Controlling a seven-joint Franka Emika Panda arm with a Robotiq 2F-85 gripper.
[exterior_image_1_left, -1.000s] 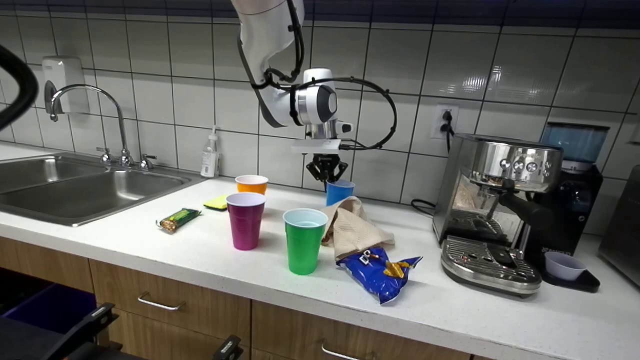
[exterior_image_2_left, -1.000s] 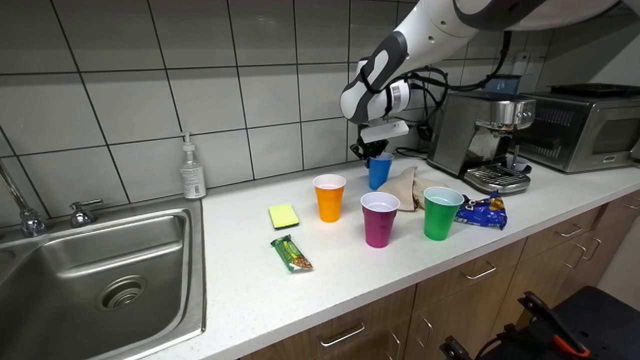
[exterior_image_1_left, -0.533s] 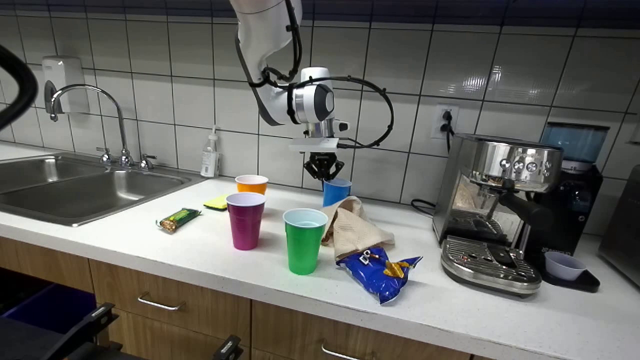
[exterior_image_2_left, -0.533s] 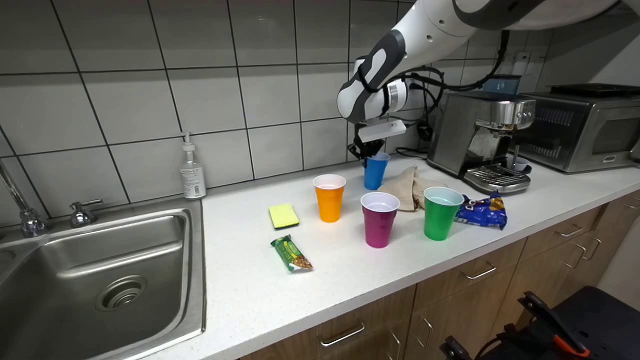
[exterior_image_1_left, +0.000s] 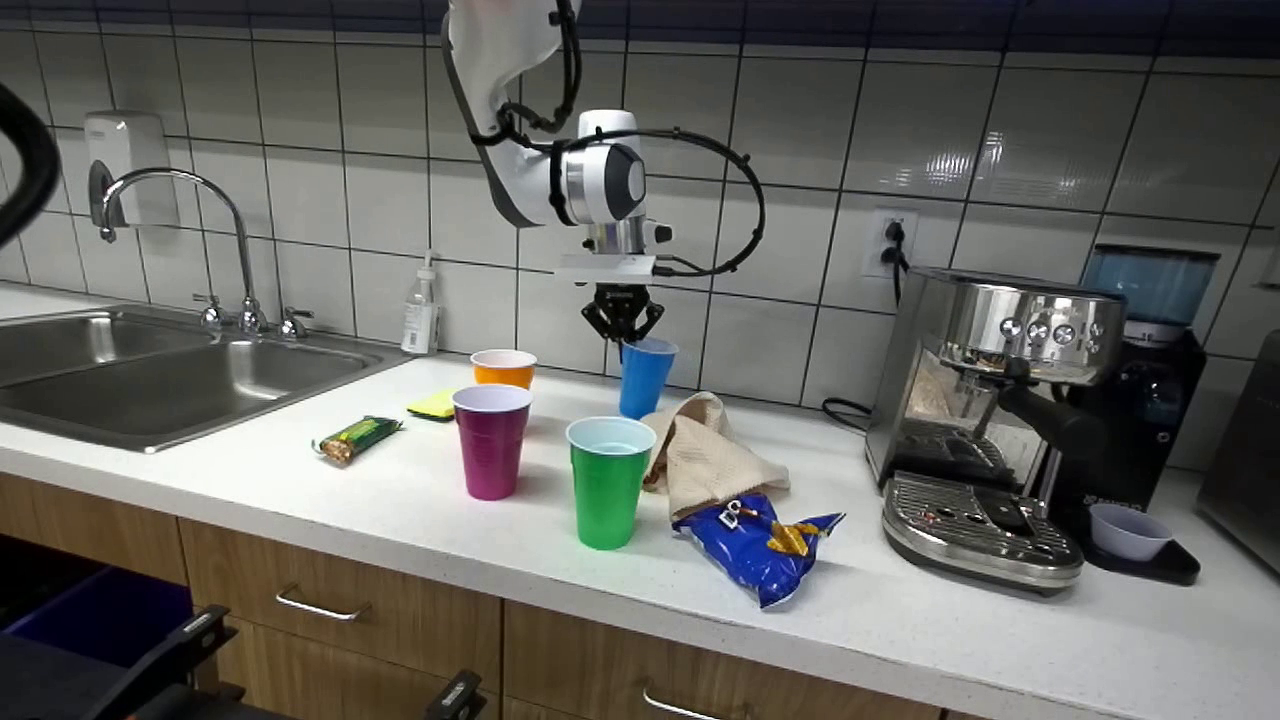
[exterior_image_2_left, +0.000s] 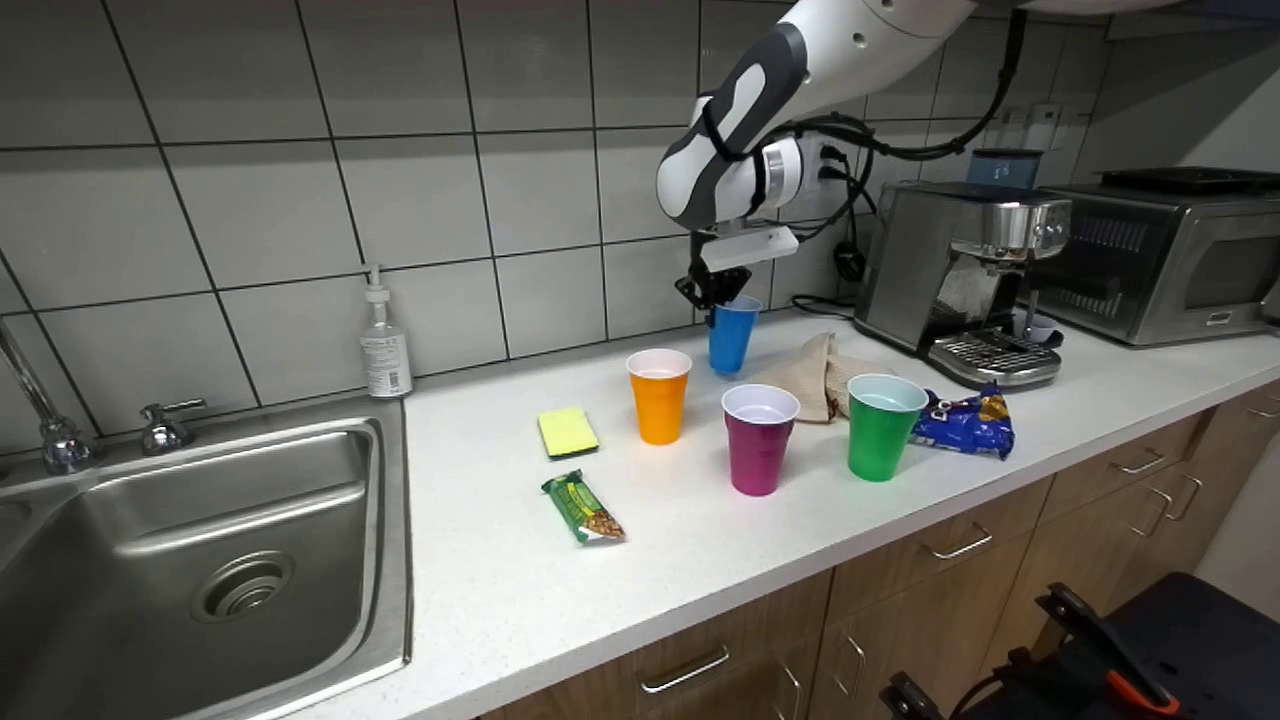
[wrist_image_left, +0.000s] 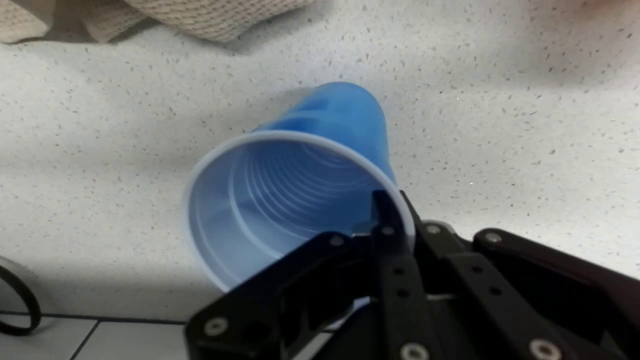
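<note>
Blue cup (wrist_image_left: 305, 185), tilted — its rim clamped in the gripper (wrist_image_left: 397, 212) (one finger inside, one outside); beige cloth (exterior_image_1_left: 712, 458) near.

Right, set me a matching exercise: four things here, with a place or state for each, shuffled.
1. Blue cup
2. Yellow sponge
3. Pump bottle
4. Blue snack bag

A. Upright by the sink
B. Lying beside the green cup
C. Rim pinched by the gripper
D. Flat near the orange cup

Pairs: 1-C, 2-D, 3-A, 4-B
</note>
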